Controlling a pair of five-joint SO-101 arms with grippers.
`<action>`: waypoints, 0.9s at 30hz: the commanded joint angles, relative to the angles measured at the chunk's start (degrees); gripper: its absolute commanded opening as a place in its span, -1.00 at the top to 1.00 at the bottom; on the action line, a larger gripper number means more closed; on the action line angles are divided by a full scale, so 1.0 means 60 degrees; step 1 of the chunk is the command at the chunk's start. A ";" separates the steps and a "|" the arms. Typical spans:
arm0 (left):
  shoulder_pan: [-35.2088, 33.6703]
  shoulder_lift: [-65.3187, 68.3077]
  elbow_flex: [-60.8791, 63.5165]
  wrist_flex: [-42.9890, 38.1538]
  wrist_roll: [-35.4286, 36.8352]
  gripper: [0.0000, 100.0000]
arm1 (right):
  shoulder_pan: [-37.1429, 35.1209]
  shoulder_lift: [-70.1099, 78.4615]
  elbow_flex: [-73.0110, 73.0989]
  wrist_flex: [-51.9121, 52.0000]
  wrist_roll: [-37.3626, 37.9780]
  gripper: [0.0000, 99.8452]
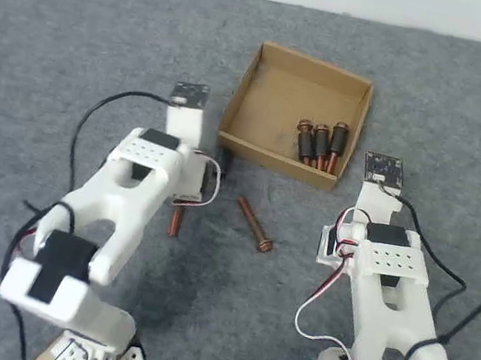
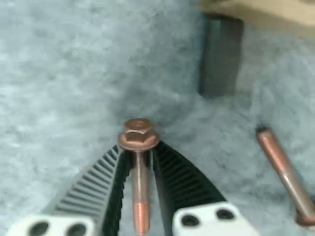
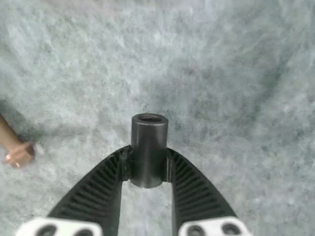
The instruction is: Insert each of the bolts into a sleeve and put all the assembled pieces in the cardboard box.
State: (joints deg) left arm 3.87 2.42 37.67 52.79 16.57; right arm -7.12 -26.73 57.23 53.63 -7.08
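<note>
My left gripper (image 2: 139, 153) is shut on a copper bolt (image 2: 140, 142), with the hex head sticking out past the fingertips; the high view has that bolt (image 1: 175, 222) under the left arm. My right gripper (image 3: 147, 158) is shut on a black sleeve (image 3: 149, 147), held upright with its bore open. A second bolt (image 1: 254, 224) lies loose on the carpet between the arms. Another black sleeve (image 2: 220, 61) lies against the outer wall of the cardboard box (image 1: 255, 150). Three assembled pieces (image 1: 319, 145) lie inside the box, in its near right corner.
Grey carpet covers the whole table. The right arm (image 1: 386, 280) stands right of the loose bolt, just in front of the box's near right corner. Black cables trail beside both arms. The loose bolt's head (image 3: 17, 153) shows at the edge of the right wrist view.
</note>
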 commanded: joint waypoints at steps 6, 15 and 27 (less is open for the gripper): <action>-0.0733 -0.1553 0.1048 -0.1802 0.0103 0.98 | -0.0037 -0.0198 -0.0073 -0.1253 0.0088 0.99; -0.0747 -0.1524 0.1048 -0.1802 0.0073 0.98 | -0.1355 -0.0198 -0.0073 -0.3026 0.0088 0.99; -0.0762 -0.1509 0.1048 -0.1802 0.0059 0.98 | -0.2059 -0.0183 -0.0059 -0.5736 0.0088 0.99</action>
State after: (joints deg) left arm -0.35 -2.77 44.62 43.38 16.66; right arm -18.37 -26.73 57.32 23.74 -7.08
